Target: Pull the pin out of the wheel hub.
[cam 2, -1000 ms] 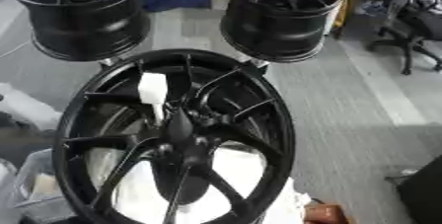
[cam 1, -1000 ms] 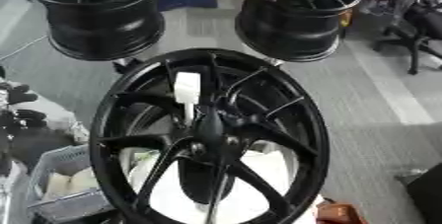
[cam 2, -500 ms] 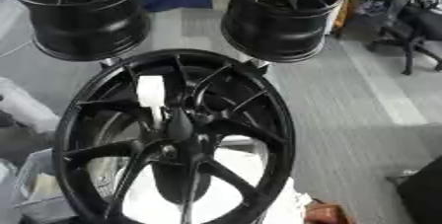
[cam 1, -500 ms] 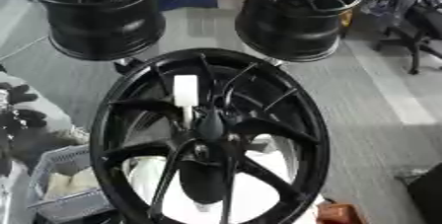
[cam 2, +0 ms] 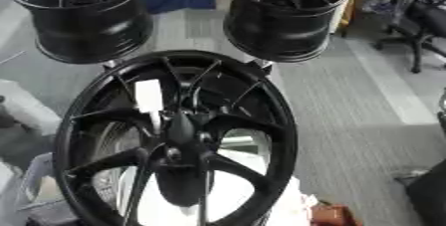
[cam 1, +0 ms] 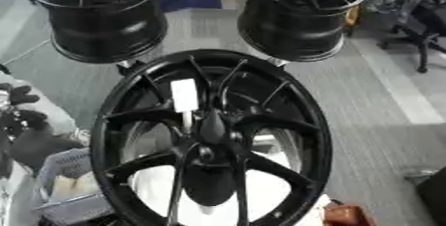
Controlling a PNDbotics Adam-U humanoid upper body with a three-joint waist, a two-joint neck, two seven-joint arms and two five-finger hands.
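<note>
A big black spoked wheel hub (cam 1: 305, 120) stands tilted toward me in the middle of both views. A white flat-headed pin (cam 1: 184, 95) sticks up between the spokes just upper left of the hub's centre, its thin stem running down behind them. My left hand (cam 1: 19, 119) shows as a dark shape at the left edge, beside the rim and apart from the pin. Nothing holds the pin. My right hand shows in no view.
Two more black wheels (cam 1: 104, 16) (cam 1: 300, 13) stand behind on the grey floor. A grey basket (cam 1: 65, 180) sits at lower left, white cloth (cam 2: 231, 190) lies under the hub, and an orange-brown object (cam 1: 347, 215) is at the bottom right. An office chair (cam 1: 418, 16) stands far right.
The whole picture has shifted a little, so the camera moved. The hub has turned counterclockwise; the pin and my left hand stand as before.
</note>
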